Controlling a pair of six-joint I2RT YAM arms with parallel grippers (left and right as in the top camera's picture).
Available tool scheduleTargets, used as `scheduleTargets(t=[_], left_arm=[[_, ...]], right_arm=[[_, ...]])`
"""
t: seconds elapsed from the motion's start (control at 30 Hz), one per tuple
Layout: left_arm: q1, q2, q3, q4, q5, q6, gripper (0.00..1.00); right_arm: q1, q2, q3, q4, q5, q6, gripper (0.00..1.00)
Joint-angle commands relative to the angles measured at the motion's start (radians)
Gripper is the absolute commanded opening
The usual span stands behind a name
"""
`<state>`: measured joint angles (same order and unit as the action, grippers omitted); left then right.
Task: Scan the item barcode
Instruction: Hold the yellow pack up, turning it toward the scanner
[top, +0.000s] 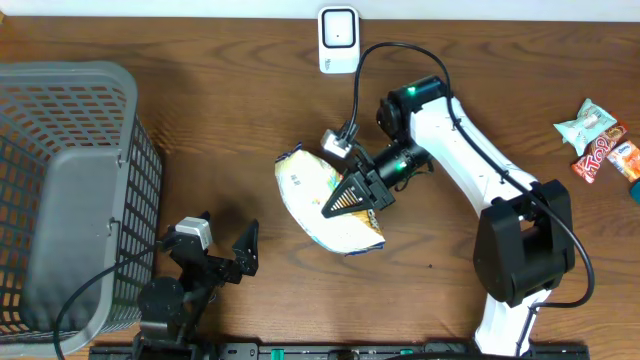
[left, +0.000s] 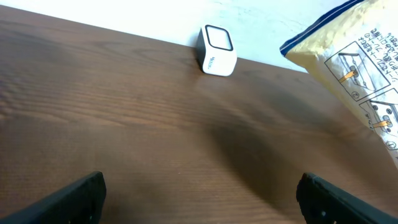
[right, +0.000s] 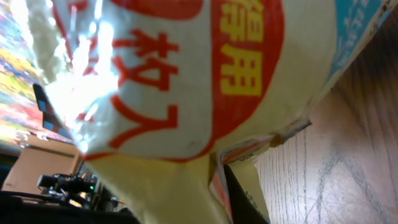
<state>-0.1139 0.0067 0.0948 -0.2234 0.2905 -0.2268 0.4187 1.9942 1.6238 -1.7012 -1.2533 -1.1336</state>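
The right hand (top: 356, 196) is clamped on the bag (top: 305, 185), over the table (top: 220, 110) near the scanner (top: 338, 40). The left hand (top: 228, 225) gapes wide, empty, beside the basket (top: 60, 100).

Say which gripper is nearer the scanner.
Right. The right gripper, shut on the bag, is in front of the scanner; the left gripper, open, is farther off near the basket.

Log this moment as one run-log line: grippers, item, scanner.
right gripper: shut on yellow bag, held above table | left gripper: open, empty, beside basket | scanner: at far edge, bag not yet at it
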Motion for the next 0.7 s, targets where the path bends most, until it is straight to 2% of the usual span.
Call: scheduleTargets(t=[0.0, 0.67], left_arm=[[0.003, -0.002, -0.016, -0.023, 0.016, 0.020, 0.98], [0.003, -0.002, -0.016, -0.023, 0.016, 0.020, 0.98]], right_arm=[[0.002, -0.003, -0.003, -0.001, -0.038, -0.031, 0.01], [0.002, -0.003, -0.003, -0.001, 0.018, 0.070, 0.01]])
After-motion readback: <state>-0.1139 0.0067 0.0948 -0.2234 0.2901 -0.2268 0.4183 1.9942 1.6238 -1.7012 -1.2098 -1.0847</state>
